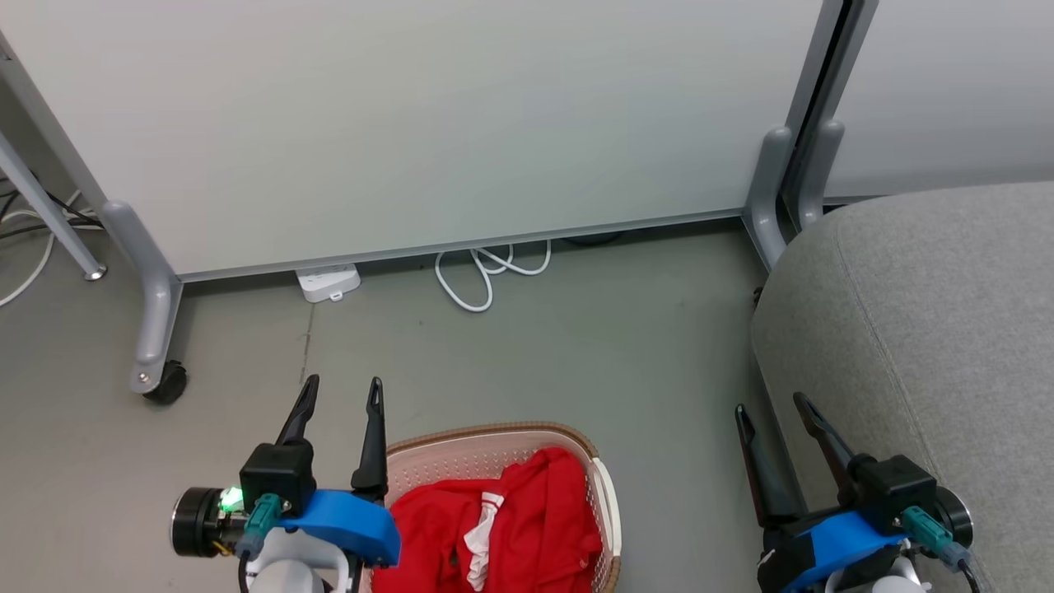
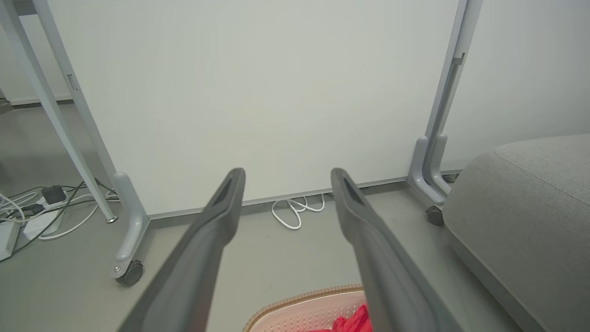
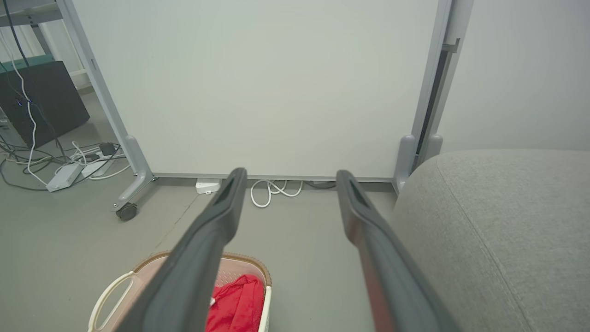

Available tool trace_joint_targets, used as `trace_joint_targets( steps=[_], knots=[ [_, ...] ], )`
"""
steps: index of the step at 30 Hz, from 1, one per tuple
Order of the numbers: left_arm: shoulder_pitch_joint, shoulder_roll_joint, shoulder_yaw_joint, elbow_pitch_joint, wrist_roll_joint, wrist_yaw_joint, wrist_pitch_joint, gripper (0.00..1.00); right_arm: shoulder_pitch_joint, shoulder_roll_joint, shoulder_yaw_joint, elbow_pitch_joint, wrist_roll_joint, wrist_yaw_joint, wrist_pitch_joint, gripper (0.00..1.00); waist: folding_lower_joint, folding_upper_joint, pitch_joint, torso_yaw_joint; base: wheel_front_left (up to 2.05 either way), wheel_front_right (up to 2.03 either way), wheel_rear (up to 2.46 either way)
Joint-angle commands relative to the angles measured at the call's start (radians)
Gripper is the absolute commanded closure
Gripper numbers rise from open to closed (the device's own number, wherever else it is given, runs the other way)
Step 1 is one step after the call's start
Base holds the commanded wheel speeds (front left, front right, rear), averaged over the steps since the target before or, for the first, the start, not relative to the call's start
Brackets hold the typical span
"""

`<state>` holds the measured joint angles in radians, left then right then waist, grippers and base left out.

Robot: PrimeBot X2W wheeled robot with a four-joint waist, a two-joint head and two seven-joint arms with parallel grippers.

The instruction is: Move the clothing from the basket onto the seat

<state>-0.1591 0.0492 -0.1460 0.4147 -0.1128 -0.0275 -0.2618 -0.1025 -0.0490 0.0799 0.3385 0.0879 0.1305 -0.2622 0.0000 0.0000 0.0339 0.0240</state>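
In the head view I am judging that the task is at its first step. The clothing (image 1: 502, 527) is lying heaped inside the basket (image 1: 494, 434) on the floor between my arms, and I am seeing nothing red on the seat (image 1: 930, 329) to the right. The left gripper (image 1: 343, 380) is hovering just beside the basket's left rim, fingers pointing forward, spread apart and holding nothing. The right gripper (image 1: 770, 403) is hanging over the strip of floor between basket and seat, likewise spread and empty. In the left wrist view the two fingers are aiming out at the white partition rather than down, with the basket rim and a scrap of red fabric peeking in at the bottom edge. In the right wrist view the open fingers are also pointing level, with the basket and its red heap at lower left and the grey seat just to the right. Next, I am thinking, one arm needs tipping downward and inward over the heap, to pinch a raised fold.
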Motion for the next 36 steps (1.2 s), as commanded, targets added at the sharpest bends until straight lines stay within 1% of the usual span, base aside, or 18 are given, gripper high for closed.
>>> trace_joint_targets(
  steps=[1,9,10,13,18,25,26,36],
  knots=[
    [-0.024,0.002,0.001,0.007,0.005,-0.008,-0.005,0.00,-0.022,-0.003,-0.001,-0.005,-0.001,0.000,-0.004,0.00,0.0000,0.0000,0.014,-0.010,0.00,0.00,0.00],
    [-0.123,0.012,-0.003,0.097,0.052,-0.053,-0.005,0.00,-0.065,-0.003,0.000,-0.025,-0.004,0.000,-0.004,0.00,0.0000,0.0000,0.095,-0.063,0.00,0.00,0.00],
    [-0.123,0.012,-0.003,0.097,0.052,-0.053,-0.005,0.00,-0.065,-0.003,0.000,-0.025,-0.004,0.000,-0.004,0.00,0.0000,0.0000,0.095,-0.063,0.00,0.00,0.00],
    [-0.182,0.027,-0.010,0.153,0.062,-0.068,-0.005,0.00,-0.105,-0.002,0.003,-0.042,-0.001,0.000,-0.004,0.00,0.0000,0.0000,0.163,-0.100,0.00,0.00,0.00],
    [-0.256,0.046,-0.040,0.247,0.080,-0.085,-0.004,0.00,-0.160,-0.002,0.006,-0.066,0.006,0.000,-0.004,0.00,0.0000,0.0000,0.255,-0.140,0.00,0.00,0.00],
    [-0.367,0.083,-0.101,0.380,0.107,-0.097,-0.004,0.00,-0.240,-0.002,0.024,-0.098,0.019,0.000,-0.004,0.00,0.0000,0.0000,0.389,-0.186,0.00,0.00,0.00],
    [-0.367,0.083,-0.101,0.380,0.107,-0.097,-0.004,0.00,-0.240,-0.002,0.024,-0.098,0.019,0.000,-0.004,0.00,0.0000,0.0000,0.389,-0.186,0.00,0.00,0.00],
    [-0.506,0.115,-0.177,0.544,0.114,-0.104,-0.004,0.00,-0.343,-0.002,0.048,-0.143,0.028,0.000,-0.004,0.00,0.0000,0.0000,0.565,-0.229,0.00,0.00,0.00]
  ],
)
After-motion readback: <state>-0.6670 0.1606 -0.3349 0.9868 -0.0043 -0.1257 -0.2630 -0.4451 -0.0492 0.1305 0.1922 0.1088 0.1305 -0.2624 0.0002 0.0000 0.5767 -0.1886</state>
